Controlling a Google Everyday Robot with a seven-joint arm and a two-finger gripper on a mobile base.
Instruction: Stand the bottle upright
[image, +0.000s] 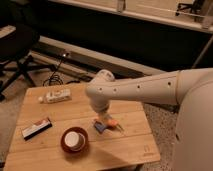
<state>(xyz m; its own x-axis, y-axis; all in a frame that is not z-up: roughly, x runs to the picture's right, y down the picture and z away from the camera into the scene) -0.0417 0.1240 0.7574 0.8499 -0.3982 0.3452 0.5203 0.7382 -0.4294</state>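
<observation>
Table (131, 146): bottle (56, 95) lies well apart from central claw (105, 123).

Slatted wooden worktop (131, 146) carrying a bottle (56, 95) lying on its side, a flat box (36, 128), and a bowl (85, 138) holding a cup (73, 140); the claw (103, 118) hangs over its middle.

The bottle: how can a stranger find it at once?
On the wooden table, look at the far left corner, away from the gripper near the middle. The bottle lies there on its side, pale and slim, unlike the flat dark box and round bowl.
</observation>
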